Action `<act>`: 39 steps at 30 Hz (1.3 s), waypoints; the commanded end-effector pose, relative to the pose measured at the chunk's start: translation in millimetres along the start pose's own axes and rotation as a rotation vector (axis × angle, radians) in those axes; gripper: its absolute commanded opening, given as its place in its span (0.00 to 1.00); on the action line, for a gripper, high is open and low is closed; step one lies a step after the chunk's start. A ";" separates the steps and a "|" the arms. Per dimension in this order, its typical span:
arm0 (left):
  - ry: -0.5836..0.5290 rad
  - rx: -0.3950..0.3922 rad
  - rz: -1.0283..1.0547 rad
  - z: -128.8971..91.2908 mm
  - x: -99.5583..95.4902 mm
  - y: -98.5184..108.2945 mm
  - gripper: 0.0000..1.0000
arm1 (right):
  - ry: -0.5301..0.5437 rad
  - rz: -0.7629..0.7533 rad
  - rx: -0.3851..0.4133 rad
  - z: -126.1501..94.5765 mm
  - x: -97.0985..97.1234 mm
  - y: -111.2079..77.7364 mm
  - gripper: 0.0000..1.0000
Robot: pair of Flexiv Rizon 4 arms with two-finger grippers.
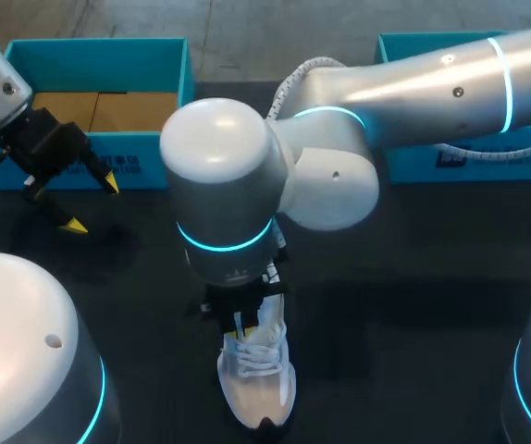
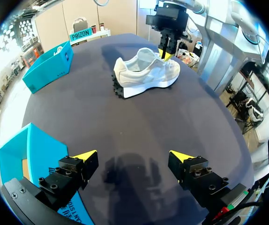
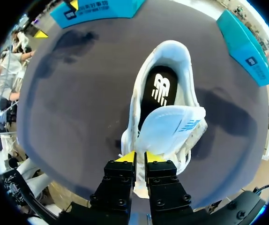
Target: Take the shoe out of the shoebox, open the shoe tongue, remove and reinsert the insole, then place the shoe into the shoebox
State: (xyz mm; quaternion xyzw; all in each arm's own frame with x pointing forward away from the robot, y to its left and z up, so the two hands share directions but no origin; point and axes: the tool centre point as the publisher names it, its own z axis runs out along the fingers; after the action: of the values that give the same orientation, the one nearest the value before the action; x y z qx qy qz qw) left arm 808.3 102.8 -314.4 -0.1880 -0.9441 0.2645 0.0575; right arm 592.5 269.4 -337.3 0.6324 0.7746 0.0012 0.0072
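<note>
A white sneaker [image 1: 258, 379] stands upright on the dark table near its front edge. My right arm reaches in over the middle, and my right gripper [image 3: 140, 157] is shut on the shoe's tongue [image 3: 172, 126], which slants over the shoe's opening toward the heel. The black insole [image 3: 159, 91] shows inside the open shoe. From the left wrist view the sneaker [image 2: 146, 75] lies well ahead, with the right gripper [image 2: 166, 54] at its top. My left gripper [image 1: 90, 199] hangs open and empty by the teal shoebox [image 1: 99, 65] at the back left.
A second teal box [image 1: 450, 157] stands at the back right, partly under my right arm. In the left wrist view the near shoebox [image 2: 12, 154] is beside the left finger, the other box [image 2: 48, 70] far off.
</note>
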 end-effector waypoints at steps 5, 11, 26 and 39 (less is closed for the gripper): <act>0.001 -0.002 0.000 -0.3 0.2 0.0 1.00 | -0.002 0.411 -0.011 12.1 -12.1 3.5 0.10; 0.001 -0.002 0.000 -0.3 0.2 0.0 1.00 | -0.017 0.401 -0.061 -6.1 -12.3 3.3 0.10; 0.001 -0.002 0.000 -0.3 0.2 0.0 1.00 | -0.011 0.326 -0.120 -7.2 -17.7 29.3 0.24; 0.001 -0.002 0.000 -0.3 0.2 0.0 1.00 | -0.028 0.321 -0.134 -10.8 -20.8 30.7 0.29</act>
State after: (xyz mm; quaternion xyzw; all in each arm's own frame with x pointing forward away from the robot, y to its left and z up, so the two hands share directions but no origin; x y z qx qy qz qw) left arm 808.3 102.8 -314.4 -0.1880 -0.9441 0.2645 0.0575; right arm 639.0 255.1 -342.3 0.6506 0.7576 0.0313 0.0427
